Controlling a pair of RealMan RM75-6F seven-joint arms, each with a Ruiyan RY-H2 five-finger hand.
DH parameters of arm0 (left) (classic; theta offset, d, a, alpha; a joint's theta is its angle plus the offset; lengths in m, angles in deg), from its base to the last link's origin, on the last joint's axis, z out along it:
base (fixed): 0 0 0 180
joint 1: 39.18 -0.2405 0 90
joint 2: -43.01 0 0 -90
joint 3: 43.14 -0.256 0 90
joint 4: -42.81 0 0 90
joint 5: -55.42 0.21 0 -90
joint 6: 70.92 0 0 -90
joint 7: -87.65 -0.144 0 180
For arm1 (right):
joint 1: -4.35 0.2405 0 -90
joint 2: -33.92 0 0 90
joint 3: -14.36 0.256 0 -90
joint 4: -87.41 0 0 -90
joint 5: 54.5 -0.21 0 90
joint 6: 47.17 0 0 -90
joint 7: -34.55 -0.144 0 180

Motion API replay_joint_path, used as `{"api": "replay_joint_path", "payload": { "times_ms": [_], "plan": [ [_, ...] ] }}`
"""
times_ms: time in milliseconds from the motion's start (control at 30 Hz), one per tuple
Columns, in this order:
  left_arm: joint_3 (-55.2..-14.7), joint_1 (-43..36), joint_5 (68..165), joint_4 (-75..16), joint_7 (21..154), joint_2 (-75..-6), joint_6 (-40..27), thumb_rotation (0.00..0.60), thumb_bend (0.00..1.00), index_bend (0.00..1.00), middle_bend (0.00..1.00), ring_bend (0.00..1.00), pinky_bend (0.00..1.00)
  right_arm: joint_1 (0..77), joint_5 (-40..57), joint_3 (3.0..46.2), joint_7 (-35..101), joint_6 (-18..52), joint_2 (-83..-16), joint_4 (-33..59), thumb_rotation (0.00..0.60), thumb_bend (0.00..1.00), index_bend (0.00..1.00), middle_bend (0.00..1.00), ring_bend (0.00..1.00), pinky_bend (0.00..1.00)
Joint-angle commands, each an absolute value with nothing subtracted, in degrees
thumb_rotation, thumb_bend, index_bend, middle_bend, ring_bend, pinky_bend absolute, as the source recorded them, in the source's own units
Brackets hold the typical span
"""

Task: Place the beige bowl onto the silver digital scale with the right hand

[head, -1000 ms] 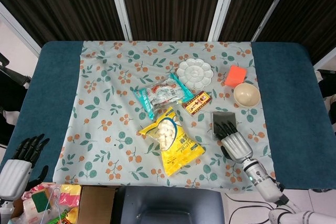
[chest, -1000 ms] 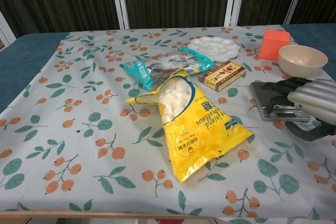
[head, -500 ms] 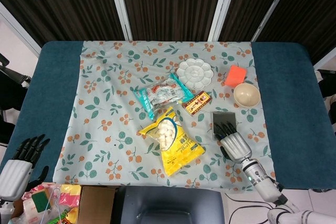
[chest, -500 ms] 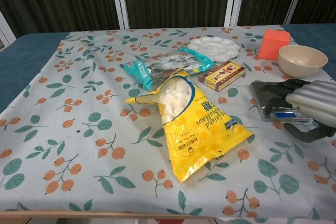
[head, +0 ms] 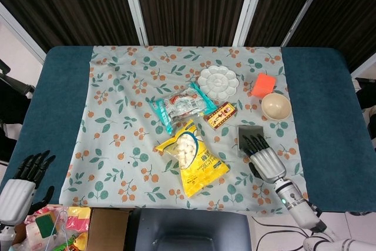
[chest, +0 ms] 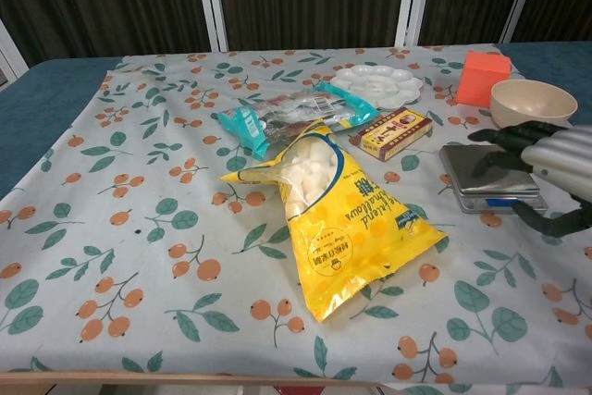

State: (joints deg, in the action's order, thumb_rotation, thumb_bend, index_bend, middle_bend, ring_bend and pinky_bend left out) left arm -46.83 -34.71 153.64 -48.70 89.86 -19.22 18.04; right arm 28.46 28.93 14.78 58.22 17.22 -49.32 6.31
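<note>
The beige bowl (head: 275, 106) (chest: 532, 103) stands upright and empty on the cloth at the right, behind the silver digital scale (head: 249, 134) (chest: 486, 176). My right hand (head: 262, 157) (chest: 546, 159) hovers open over the near right part of the scale, its dark fingers (chest: 499, 135) spread and pointing to the back left, holding nothing. A gap separates the fingertips from the bowl. My left hand (head: 22, 183) hangs open off the table's near left corner, seen only in the head view.
An orange block (head: 263, 84) stands just behind the bowl. A white flower-shaped palette (head: 218, 83), a small snack box (head: 220, 115), a clear teal-ended packet (head: 181, 105) and a yellow snack bag (head: 192, 158) lie left of the scale.
My right hand has risen slightly, uncovering more of the scale's plate and its blue display. The left hand and all objects stayed still.
</note>
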Motion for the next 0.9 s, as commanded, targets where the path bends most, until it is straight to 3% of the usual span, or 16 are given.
{"api": "replay_joint_path", "payload": {
  "times_ms": [33,133,233,433,600,900],
  "plan": [
    [-46.84,-34.79,153.82,-48.65,89.98,-19.2,18.27,0.6,0.46,0.0,0.0,0.01,0.09,25.82,31.29,14.79,54.6,23.03,-45.78,3.09,0.6,0.65,0.24,0.0,0.0,0.0],
    [-46.94,-34.89,154.14,-48.56,90.07,-19.24,18.58,0.6,0.46,0.0,0.0,0.01,0.09,23.46,32.1,14.53,52.88,27.15,-42.62,0.39,0.6,0.49,0.16,0.0,0.0,0.0],
    [-47.13,-34.99,154.5,-48.58,89.94,-19.28,18.73,0.6,0.46,0.0,0.0,0.01,0.09,22.34,32.13,15.04,51.27,29.23,-40.22,-0.72,0.6,0.41,0.11,0.0,0.0,0.0],
    [-47.43,-35.21,154.9,-48.96,89.38,-19.13,18.91,0.6,0.45,0.0,0.0,0.01,0.09,26.95,26.19,19.85,50.04,21.69,-39.91,4.65,0.6,0.41,0.11,0.0,0.0,0.0],
    [-47.12,-35.1,154.52,-48.72,89.09,-19.38,18.72,0.6,0.45,0.0,0.0,0.01,0.09,33.57,19.05,23.95,53.06,11.3,-44.7,16.73,0.6,0.41,0.14,0.0,0.0,0.0],
    [-46.71,-35.0,153.62,-48.82,87.58,-19.85,18.08,0.6,0.45,0.0,0.0,0.01,0.09,40.91,15.16,24.76,54.47,0.38,-53.28,33.6,0.6,0.41,0.22,0.0,0.0,0.0]
  ]
}}
